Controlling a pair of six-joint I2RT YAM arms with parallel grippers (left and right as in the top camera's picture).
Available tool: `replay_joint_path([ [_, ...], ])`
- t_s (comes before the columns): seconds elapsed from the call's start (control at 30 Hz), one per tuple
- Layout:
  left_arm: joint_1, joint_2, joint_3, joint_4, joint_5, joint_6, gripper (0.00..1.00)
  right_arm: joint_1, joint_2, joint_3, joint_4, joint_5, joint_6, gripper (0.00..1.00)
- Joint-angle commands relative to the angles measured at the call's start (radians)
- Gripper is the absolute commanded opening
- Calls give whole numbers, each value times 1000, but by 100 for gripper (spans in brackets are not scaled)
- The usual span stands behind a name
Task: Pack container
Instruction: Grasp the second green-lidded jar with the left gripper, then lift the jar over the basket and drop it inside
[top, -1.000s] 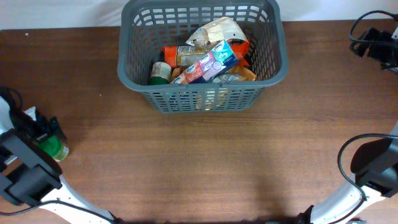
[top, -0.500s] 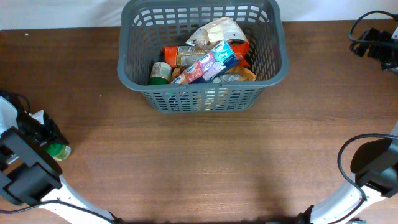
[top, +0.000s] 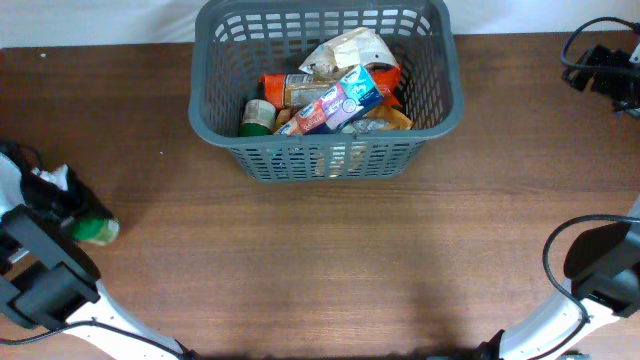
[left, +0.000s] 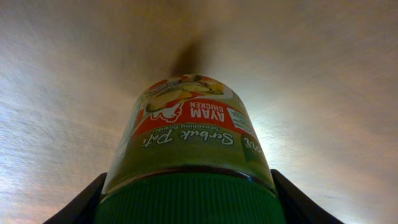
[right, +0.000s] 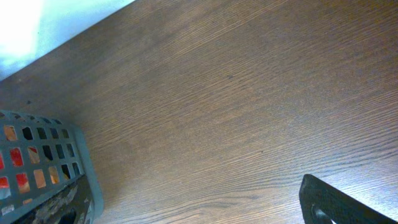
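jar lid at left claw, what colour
Dark green lid on the jar; best in left wrist view.

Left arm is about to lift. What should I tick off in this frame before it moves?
1. Left gripper shut on the jar: ok, its fingers flank the green lid.
2. Jar clear of the table: cannot tell; from overhead it looks tilted.
3. Path to the container: ok, nothing lies between.
4. Room in the container: ok, the far-left corner looks free.
5. Right gripper out of the way: ok, open, at the far right corner.
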Motion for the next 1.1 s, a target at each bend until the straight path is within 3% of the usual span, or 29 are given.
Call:
replay_joint_path([
  [0.0,-35,-1,203,-35,175,31,2,0,-17,-3,0,-9,-2,99],
  [0.13,-124,-1,503,-90,327,103,2,0,-17,-3,0,-9,-2,99],
  [0.3,-295,-3,853,-127,515,312,2,0,-17,-3,0,-9,-2,99],
  [0.47,-578,-19,1122,-131,451,553,2,0,-17,-3,0,-9,-2,99],
  [0.67,-840,1,1121,-99,164,633,2,0,-17,-3,0,-9,-2,99],
  [0.8,-926,40,1048,-27,39,620,2,0,-17,-3,0,-9,-2,99],
  [0.93,-955,94,969,48,-106,432,2,0,-17,-3,0,-9,-2,99],
  [1.07,-955,158,919,63,-211,320,2,0,-17,-3,0,-9,-2,99],
])
